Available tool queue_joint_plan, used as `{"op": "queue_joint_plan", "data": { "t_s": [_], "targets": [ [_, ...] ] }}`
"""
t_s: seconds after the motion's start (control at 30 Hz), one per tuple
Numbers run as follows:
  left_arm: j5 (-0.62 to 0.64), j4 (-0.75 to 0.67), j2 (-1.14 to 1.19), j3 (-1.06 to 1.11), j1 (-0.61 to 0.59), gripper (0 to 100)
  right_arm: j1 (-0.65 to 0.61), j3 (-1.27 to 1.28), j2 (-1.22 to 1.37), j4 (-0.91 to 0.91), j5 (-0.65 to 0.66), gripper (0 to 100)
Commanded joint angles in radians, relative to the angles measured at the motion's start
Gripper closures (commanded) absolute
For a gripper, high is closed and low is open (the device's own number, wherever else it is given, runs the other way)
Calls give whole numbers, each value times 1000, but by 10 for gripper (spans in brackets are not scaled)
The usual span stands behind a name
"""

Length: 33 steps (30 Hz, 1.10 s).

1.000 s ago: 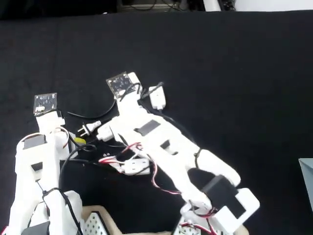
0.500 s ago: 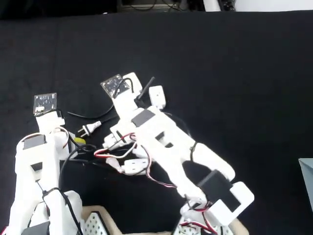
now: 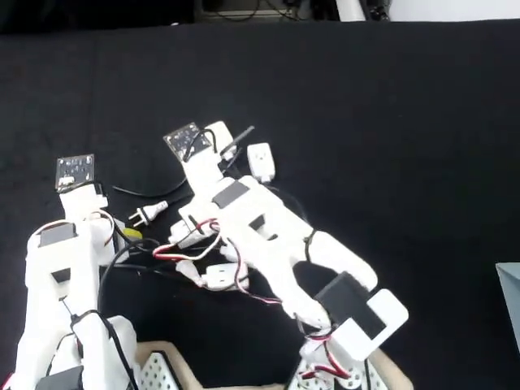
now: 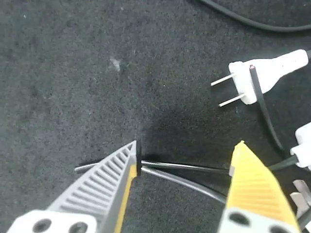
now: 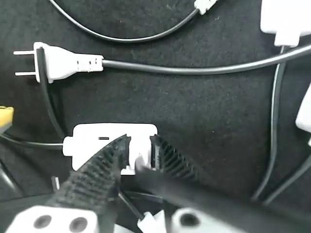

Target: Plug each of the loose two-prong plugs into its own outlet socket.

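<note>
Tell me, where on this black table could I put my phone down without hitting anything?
The far half of the table, beyond both arms, is bare, and so is the stretch right of the right arm. It is crowded between the arms: a white plug, cables and an outlet block lie there.

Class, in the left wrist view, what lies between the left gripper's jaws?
Two thin black cables cross the gap of the open left gripper, as the left wrist view shows.

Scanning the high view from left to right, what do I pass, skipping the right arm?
Left arm → loose white plug → white block → grey object at the right edge.
</note>
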Motion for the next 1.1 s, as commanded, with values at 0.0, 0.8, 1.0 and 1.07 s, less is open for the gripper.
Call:
{"op": "queue_joint_plan", "data": {
  "t_s": [0.0,0.8,1.0,1.07],
  "targets": [
    [-9,-15,-14,-4,-7,697,-17,4,48,-6,-8,986],
    [-9,-14,-14,-4,-7,697,285,-68,-340,55,31,986],
    [-9,-14,-14,-4,-7,697,457,-185,-340,49,51,985],
    [-9,-14,-14,-4,-7,697,512,-222,-340,48,60,985]
  ]
}}
